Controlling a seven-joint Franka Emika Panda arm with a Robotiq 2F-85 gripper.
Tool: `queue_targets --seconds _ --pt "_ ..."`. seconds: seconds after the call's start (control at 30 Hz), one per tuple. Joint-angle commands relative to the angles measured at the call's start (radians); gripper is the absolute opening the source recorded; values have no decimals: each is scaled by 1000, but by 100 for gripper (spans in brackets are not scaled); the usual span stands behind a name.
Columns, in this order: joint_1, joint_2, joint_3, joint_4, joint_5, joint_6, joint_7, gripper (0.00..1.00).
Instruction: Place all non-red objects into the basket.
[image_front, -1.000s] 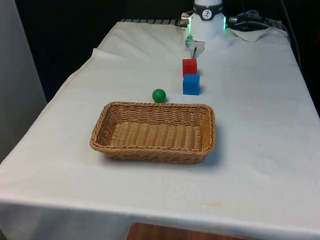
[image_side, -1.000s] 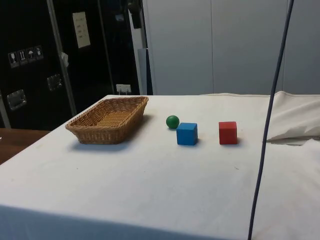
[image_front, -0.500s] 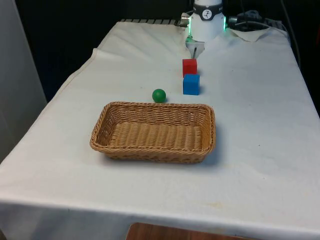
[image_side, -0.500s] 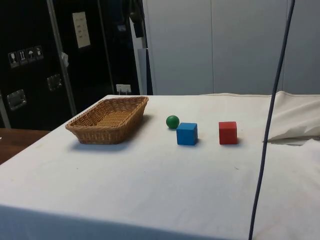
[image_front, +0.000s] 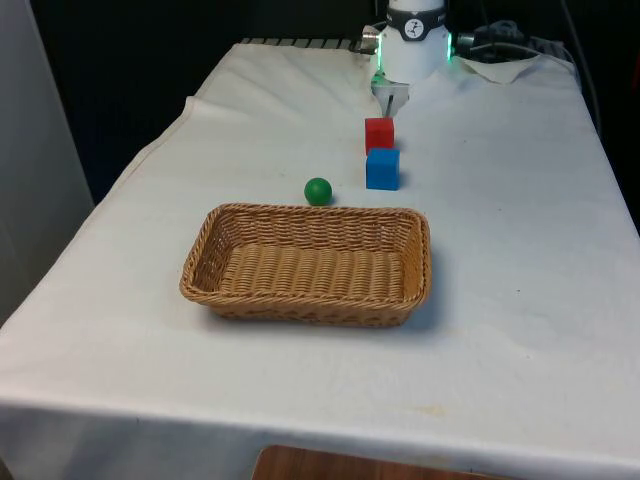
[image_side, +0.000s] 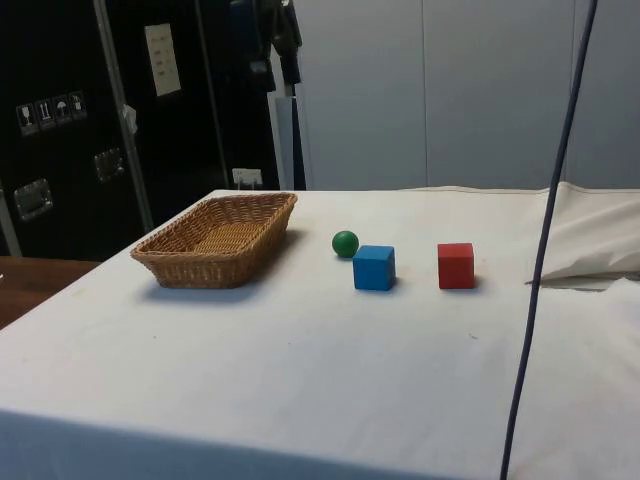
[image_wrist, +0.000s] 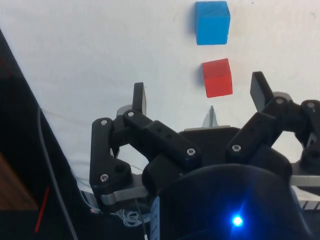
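A wicker basket (image_front: 306, 298) (image_side: 215, 243) stands empty in the middle of the table. Behind it, towards the robot, lie a green ball (image_front: 318, 190) (image_side: 345, 243), a blue cube (image_front: 382, 168) (image_side: 374, 267) (image_wrist: 212, 22) and a red cube (image_front: 379, 133) (image_side: 456, 265) (image_wrist: 217, 78). The two cubes sit close together, and the ball lies apart on the front view's left. My gripper (image_wrist: 200, 92) (image_side: 283, 35) hangs open high above the table with nothing in it. In the wrist view the red cube shows far below, between its fingers (image_wrist: 139, 98).
A crumpled fold of white cloth (image_side: 590, 250) lies at the robot's end of the table. A thin dark cable (image_side: 545, 250) hangs across the side view. The table's edge (image_front: 150, 150) drops off on the front view's left.
In the side view the gripper has shifted slightly to the right near the top edge, and the cable has swayed a little. The basket, ball and cubes have not moved.
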Motion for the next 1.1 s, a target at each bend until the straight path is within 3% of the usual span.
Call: queue_targets --seconds 0.0,0.07,0.3,0.33,0.47,0.63,1.07 --pt "0 -23 -1 -28 -5 24 0 100" --pt "-1 -17 0 -22 0 8 -1 100" --pt "-2 -89 0 -125 -8 80 -2 100" --pt "-1 -79 0 -112 -1 63 -3 100" --pt "-3 -117 -1 -173 -6 114 -7 100" --pt "-5 -129 -1 -201 -1 127 -11 100" --pt "-13 -199 -3 -328 -4 231 -28 100"
